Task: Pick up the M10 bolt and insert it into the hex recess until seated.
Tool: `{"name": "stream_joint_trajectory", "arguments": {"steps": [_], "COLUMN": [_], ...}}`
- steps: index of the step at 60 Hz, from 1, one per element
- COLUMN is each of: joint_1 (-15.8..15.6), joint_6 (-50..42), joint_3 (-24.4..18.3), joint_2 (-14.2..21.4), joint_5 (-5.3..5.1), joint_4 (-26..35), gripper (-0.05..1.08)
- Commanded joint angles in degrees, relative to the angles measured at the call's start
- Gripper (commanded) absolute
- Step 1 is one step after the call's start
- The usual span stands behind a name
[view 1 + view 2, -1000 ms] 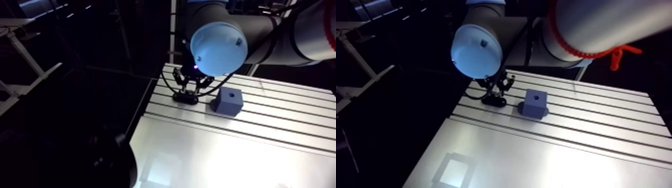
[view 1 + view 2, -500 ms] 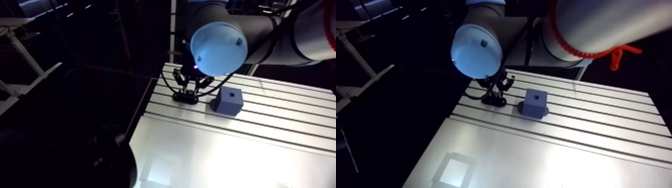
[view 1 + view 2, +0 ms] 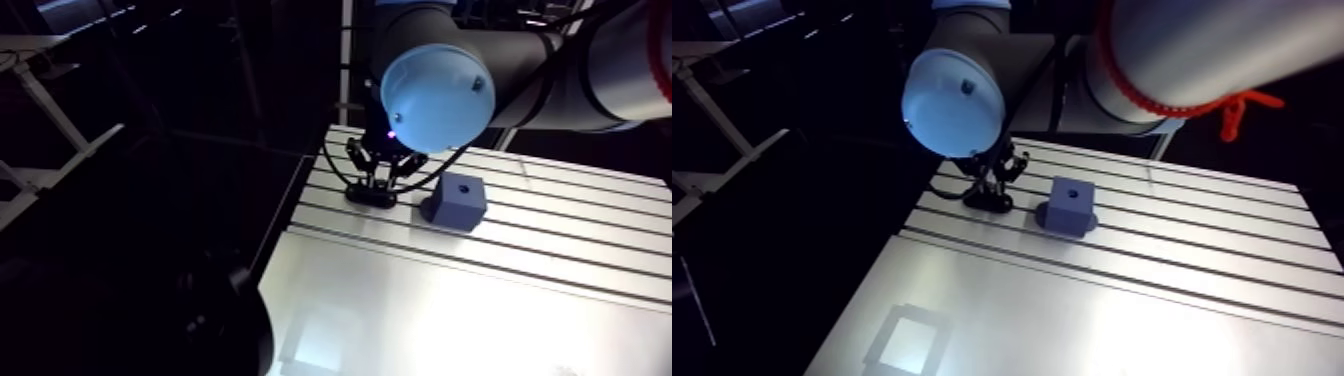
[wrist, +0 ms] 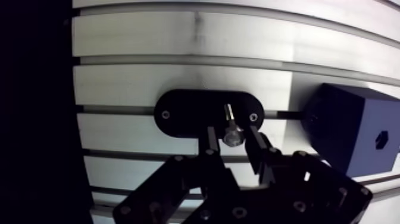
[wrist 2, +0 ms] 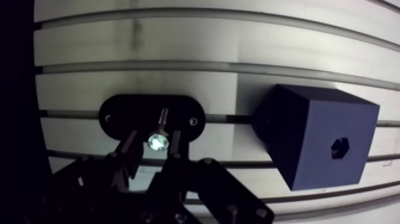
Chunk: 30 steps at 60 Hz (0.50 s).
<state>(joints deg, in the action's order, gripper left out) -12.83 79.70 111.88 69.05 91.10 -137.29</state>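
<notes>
- Nothing had visibly shifted since the earlier frames: arm, gripper and both fixtures kept the same places.
- The slotted aluminium table (image 3: 1192, 300) carried two items near one edge, both on the same slot line.
- The arm's light-blue joint cap (image 3: 437, 95) hung above that corner, with the wrist reaching down beneath it.
- A dark blue block (image 5: 315, 134) sat beside the black holder, near it but not touching.
- The gripper (image 5: 153, 140) stood low over the holder, its fingers (image 4: 255, 146) spread and flanking the bolt's head. A thin gap seemed to show on each side, so the pincer read as released rather than clamped.
- The black oval holder (image 4: 184, 113) lay flat on the table across a slot, with a small screw at each end.
- The M10 bolt (image 4: 232, 137) stood in the holder, off-centre towards the block, with its shiny head uppermost between the fingers.
- The hex recess (image 5: 340, 147) was in the block's upper face, well apart from the bolt.
</notes>
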Motion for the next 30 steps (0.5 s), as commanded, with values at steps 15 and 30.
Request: {"name": "stream_joint_trajectory", "arguments": {"steps": [15,30], "joint_1": [0.0,0.0], "joint_6": [0.1,0.1], "joint_3": [0.0,0.0], "joint_2": [-0.3,-0.2], "joint_5": [0.00,0.00], "joint_4": [0.0,0.0], "gripper": [0.65,0.66]}}
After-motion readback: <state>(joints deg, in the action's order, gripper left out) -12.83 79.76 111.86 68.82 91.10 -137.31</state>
